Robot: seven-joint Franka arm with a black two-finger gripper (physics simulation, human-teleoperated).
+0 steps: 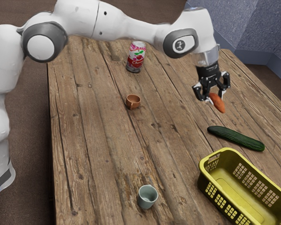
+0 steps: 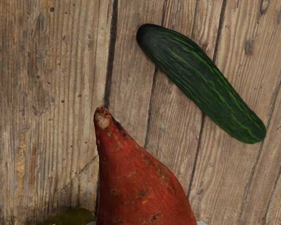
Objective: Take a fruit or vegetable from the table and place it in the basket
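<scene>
My gripper [image 1: 215,95] hangs above the table at the exterior view's right, shut on an orange-red sweet potato [image 1: 218,103], whose tapered end points downward. Large in the wrist view, the sweet potato [image 2: 138,187] rises from the lower edge, with slivers of pale fingertips [image 2: 201,223] at its sides. A dark green cucumber [image 1: 236,138] lies on the table, below and nearer the exterior camera than my hand; the wrist view has the cucumber [image 2: 201,84] beyond the potato's tip. The yellow basket [image 1: 216,192] stands beside the cucumber, and no produce is visible inside it.
On the wooden table [image 1: 98,140] stand a cherry soda can [image 1: 136,57], a small brown cup [image 1: 133,101] and a grey-green mug [image 1: 147,197]. An olive-green rounded thing [image 2: 68,217] at the wrist view's lower edge cannot be identified.
</scene>
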